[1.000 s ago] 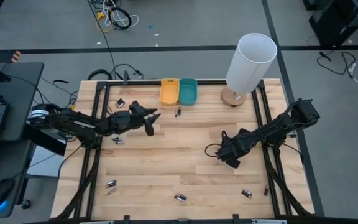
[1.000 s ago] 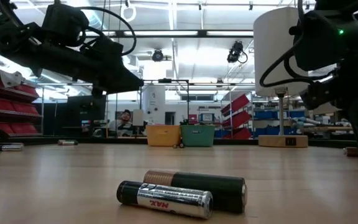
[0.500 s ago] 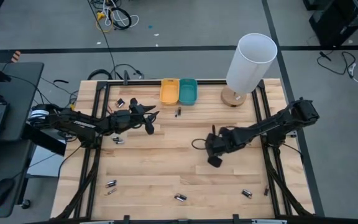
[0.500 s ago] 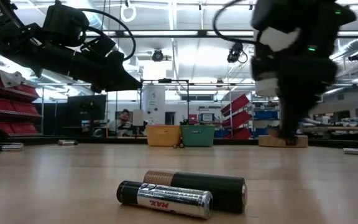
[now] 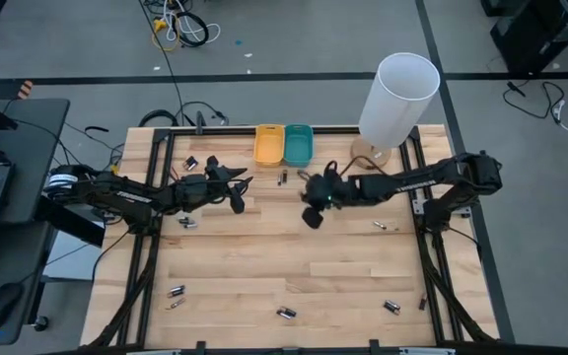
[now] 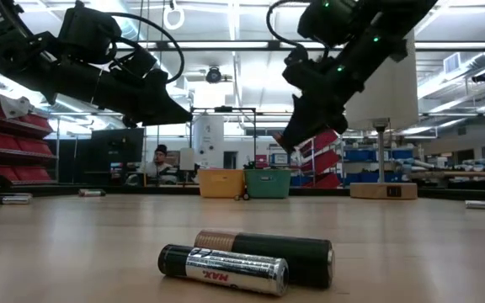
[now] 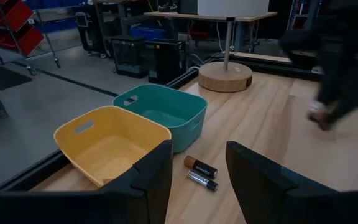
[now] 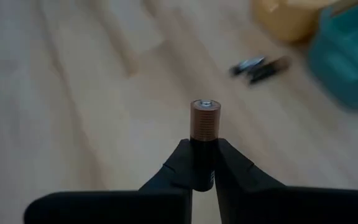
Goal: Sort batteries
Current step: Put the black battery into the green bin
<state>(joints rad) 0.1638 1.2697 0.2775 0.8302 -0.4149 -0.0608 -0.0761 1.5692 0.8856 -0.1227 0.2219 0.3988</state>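
Observation:
Several small dark and silvery batteries lie on their sides on the wooden table: a pair [image 5: 283,178] before the trays, also in the left wrist view [image 7: 201,173], a pair [image 5: 286,314] near the near edge, seen close in the low view [image 6: 247,261], and others [image 5: 176,292] [image 5: 391,308] [image 5: 381,226] [image 5: 191,163]. The yellow tray [image 5: 268,145] and the teal tray [image 5: 298,144] stand at the far edge. My left gripper [image 5: 237,192] hovers open, left of the trays, touching nothing. My right gripper [image 5: 312,212] is raised just near of the trays, shut on a battery [image 8: 204,127]. My right gripper pinches a copper-topped battery by its dark lower end [image 8: 204,163] between the two fingers [image 8: 178,163]. The battery lies along the fingers, and its copper end [image 8: 204,112] sticks out past their tips. It is lifted clear of the table, the fingers slanting down from the table's right.
A lamp with a white shade [image 5: 399,94] on a round wooden base [image 5: 368,153] stands at the far right corner. Black rails [image 5: 156,247] run along both table sides. Bare wood lies in the table's middle. A person sits far off in the room [image 6: 160,160].
My right gripper has swept from the table's right middle toward the far edge and left, rising and ending just near of the trays. A battery shows on the table where that arm was. The left arm has barely moved.

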